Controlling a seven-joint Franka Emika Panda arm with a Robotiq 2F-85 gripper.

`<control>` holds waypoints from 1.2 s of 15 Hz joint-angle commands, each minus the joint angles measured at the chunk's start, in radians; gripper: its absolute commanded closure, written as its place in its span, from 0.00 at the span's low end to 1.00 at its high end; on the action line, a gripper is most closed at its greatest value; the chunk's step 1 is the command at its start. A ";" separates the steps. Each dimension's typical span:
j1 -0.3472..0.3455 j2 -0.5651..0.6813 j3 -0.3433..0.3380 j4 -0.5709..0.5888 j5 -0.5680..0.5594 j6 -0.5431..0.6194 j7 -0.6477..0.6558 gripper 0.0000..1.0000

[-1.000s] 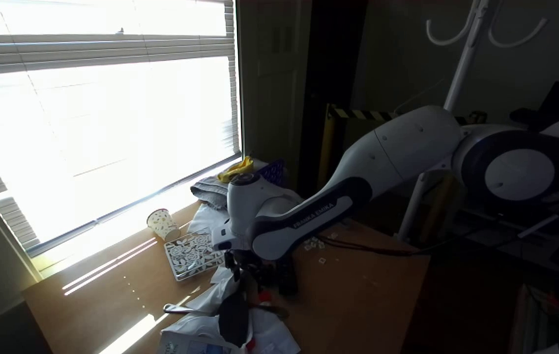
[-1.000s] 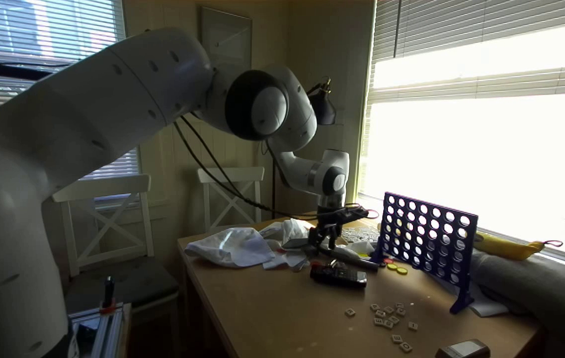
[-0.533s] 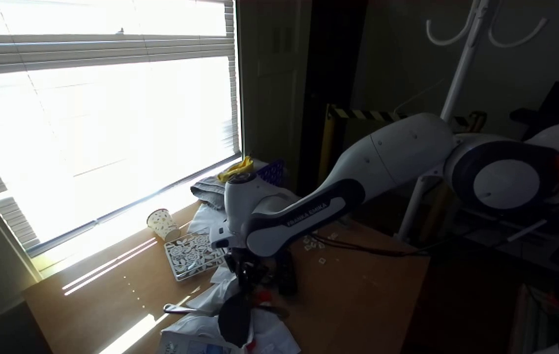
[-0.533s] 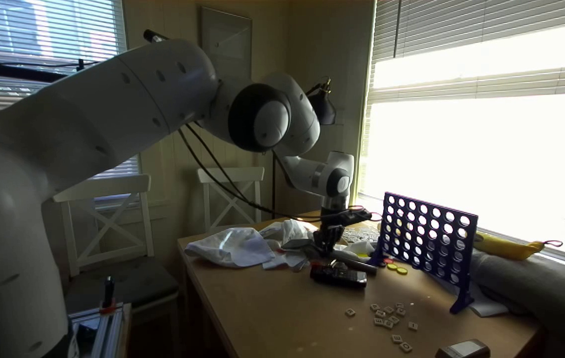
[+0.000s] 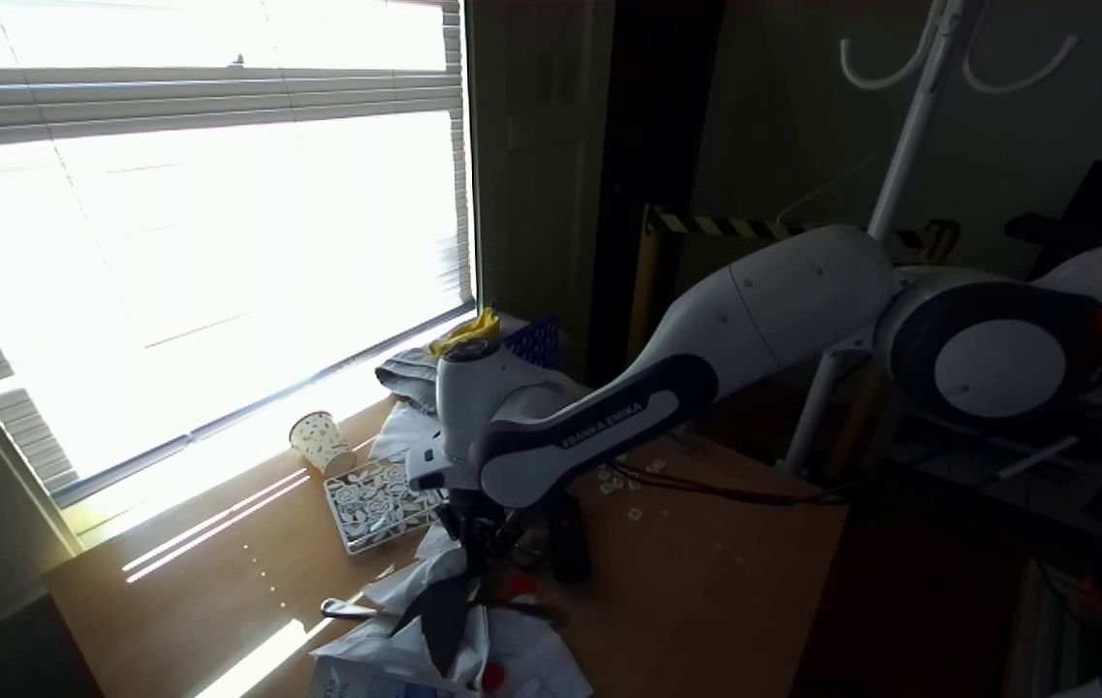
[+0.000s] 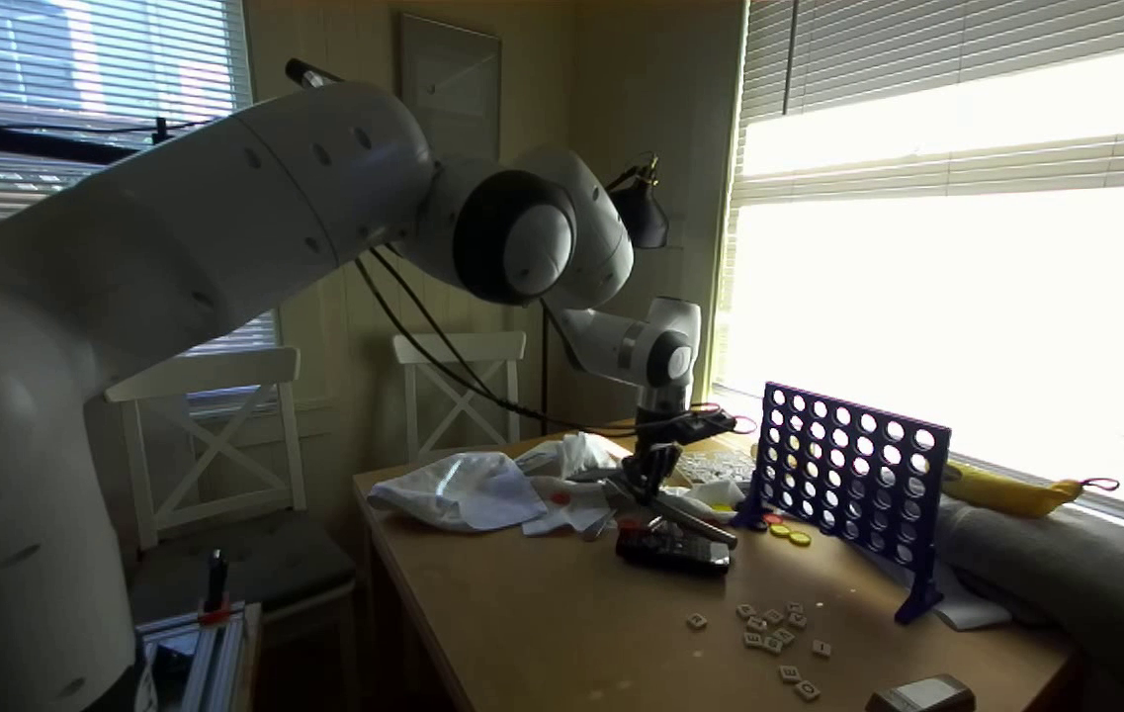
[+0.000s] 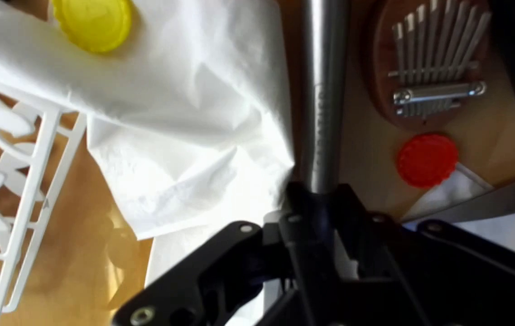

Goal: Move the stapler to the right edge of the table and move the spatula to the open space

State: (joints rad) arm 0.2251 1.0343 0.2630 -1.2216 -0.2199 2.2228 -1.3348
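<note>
My gripper (image 7: 320, 194) is shut around the spatula's grey metal handle (image 7: 325, 90), which runs up from the fingers in the wrist view. In an exterior view the dark spatula blade (image 5: 444, 616) slants below the gripper (image 5: 481, 557) over white crumpled cloth. The handle's end (image 6: 705, 526) sticks out toward a black handset in an exterior view. All of this sits low over the brown wooden table (image 6: 532, 593). Whether the spatula is lifted clear of the surface, I cannot tell. I cannot make out the stapler; it is hidden or out of view.
Beside the handle are a thumb piano (image 7: 429, 59), a red disc (image 7: 427, 160) and a black handset (image 6: 675, 550). A white lattice tray (image 5: 381, 504), paper cup (image 5: 322, 444), blue game frame (image 6: 848, 465), letter tiles (image 6: 769, 638) and a small dark box (image 6: 922, 694) stand around.
The gripper has come down and gone from open to shut on the handle. The spatula has turned: its blade swung left in an exterior view, uncovering a red disc.
</note>
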 commanded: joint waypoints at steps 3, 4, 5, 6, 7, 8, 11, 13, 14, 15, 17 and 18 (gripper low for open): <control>0.037 -0.125 0.000 -0.120 -0.050 0.078 0.008 0.94; 0.043 -0.149 -0.004 -0.143 -0.058 0.096 0.015 0.94; 0.048 -0.175 -0.011 -0.172 -0.067 0.120 0.029 0.94; 0.053 -0.205 -0.021 -0.202 -0.077 0.138 0.049 0.94; 0.056 -0.229 -0.029 -0.228 -0.086 0.151 0.066 0.94; 0.059 -0.258 -0.044 -0.258 -0.094 0.155 0.093 0.94; 0.047 -0.352 -0.089 -0.373 -0.097 0.217 0.206 0.94; 0.046 -0.412 -0.126 -0.454 -0.110 0.282 0.306 0.94; 0.045 -0.437 -0.144 -0.488 -0.116 0.307 0.362 0.94; 0.045 -0.459 -0.159 -0.520 -0.122 0.331 0.416 0.94; 0.042 -0.495 -0.185 -0.578 -0.138 0.358 0.518 0.94; 0.027 -0.510 -0.175 -0.606 -0.137 0.357 0.522 0.94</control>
State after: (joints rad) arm 0.2689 0.6167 0.0948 -1.6877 -0.3223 2.5346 -0.9153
